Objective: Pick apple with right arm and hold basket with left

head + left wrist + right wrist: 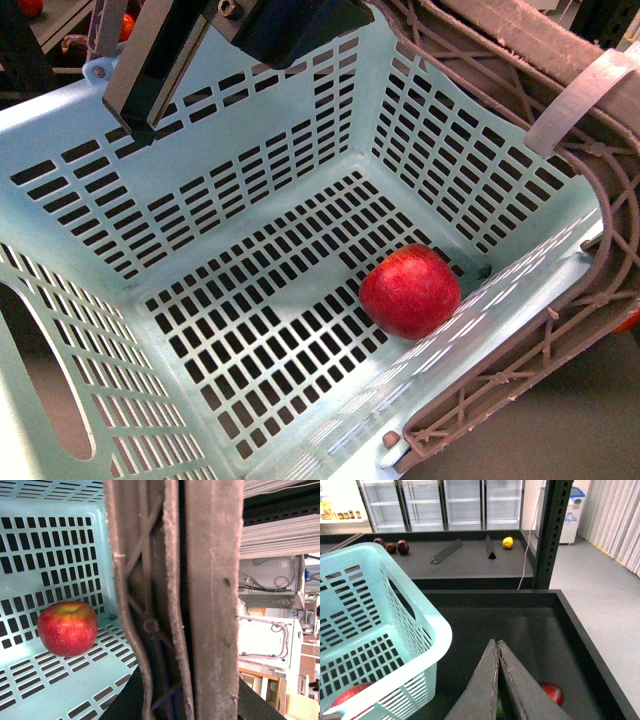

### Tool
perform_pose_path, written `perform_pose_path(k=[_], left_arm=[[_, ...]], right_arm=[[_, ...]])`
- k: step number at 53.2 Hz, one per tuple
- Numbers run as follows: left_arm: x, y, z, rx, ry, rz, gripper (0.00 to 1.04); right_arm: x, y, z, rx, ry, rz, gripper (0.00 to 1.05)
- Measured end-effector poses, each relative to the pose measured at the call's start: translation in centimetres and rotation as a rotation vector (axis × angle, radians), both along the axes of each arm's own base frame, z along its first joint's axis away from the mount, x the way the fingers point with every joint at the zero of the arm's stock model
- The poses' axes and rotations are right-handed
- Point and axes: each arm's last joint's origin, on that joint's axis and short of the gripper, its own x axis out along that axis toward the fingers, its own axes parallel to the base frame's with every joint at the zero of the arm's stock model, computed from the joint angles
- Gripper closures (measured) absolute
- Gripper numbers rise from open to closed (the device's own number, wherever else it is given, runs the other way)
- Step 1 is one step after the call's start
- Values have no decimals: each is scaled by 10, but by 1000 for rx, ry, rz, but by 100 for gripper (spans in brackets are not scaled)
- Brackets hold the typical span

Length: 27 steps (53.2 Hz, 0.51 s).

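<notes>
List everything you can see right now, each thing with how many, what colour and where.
basket: one, pale mint-blue with brown handles, fills the front view
apple: one, deep red, on the basket's floor
red fruit: one, in the black bin
yellow fruit: one, on the far black shelf
dark red fruits: about three, same shelf, other end
fridges: several, white, glass-doored, in the background
left gripper: one, dark, around the basket's brown handle
right gripper: one, dark, shut, above the black bin

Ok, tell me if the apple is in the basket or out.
In. The apple rests on the slotted floor of the basket, beside one wall; front and left wrist views show it.
</notes>
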Motion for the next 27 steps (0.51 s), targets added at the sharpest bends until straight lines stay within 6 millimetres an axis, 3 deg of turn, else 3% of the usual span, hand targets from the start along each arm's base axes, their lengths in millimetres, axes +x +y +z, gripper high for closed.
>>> perform_pose_path(k=[27], left_arm=[[0,0,0,0,0,0,88]], right_arm=[[-16,0,2,0,-7,0,103]])
